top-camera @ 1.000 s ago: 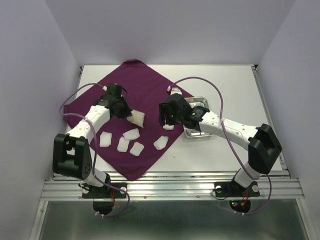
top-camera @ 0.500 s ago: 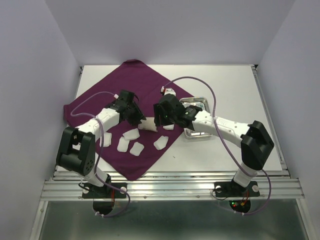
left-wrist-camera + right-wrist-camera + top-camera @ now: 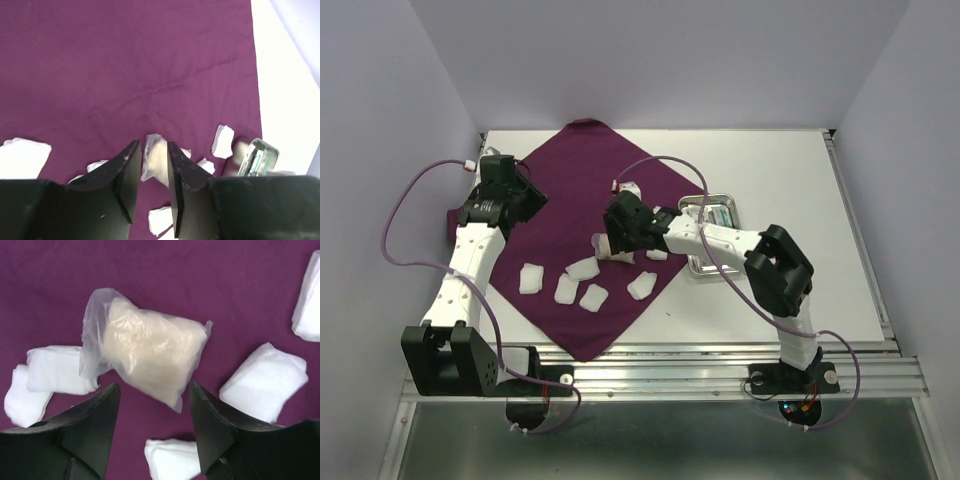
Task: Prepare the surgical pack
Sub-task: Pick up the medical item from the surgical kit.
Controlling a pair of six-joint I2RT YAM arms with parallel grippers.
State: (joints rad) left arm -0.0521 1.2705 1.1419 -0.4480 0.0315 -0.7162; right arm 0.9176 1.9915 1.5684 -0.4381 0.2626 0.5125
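The dark purple cloth lies spread on the table's left half. A clear plastic bag of pale material rests on it among several white gauze pads. My right gripper hovers open just above the bag, one finger on each side, touching nothing. My left gripper is back over the cloth's far left corner, open and empty; in its wrist view the bag shows far off between the jaws. The steel tray sits just right of the cloth, partly hidden by the right arm.
White walls close in the table on the left, back and right. The right arm stretches across the tray and the cloth's right corner. Bare white table lies to the right and behind the tray.
My left gripper opened, let go of the bag on the cloth and swung back to the far left. My right gripper moved left until it stood over the bag.
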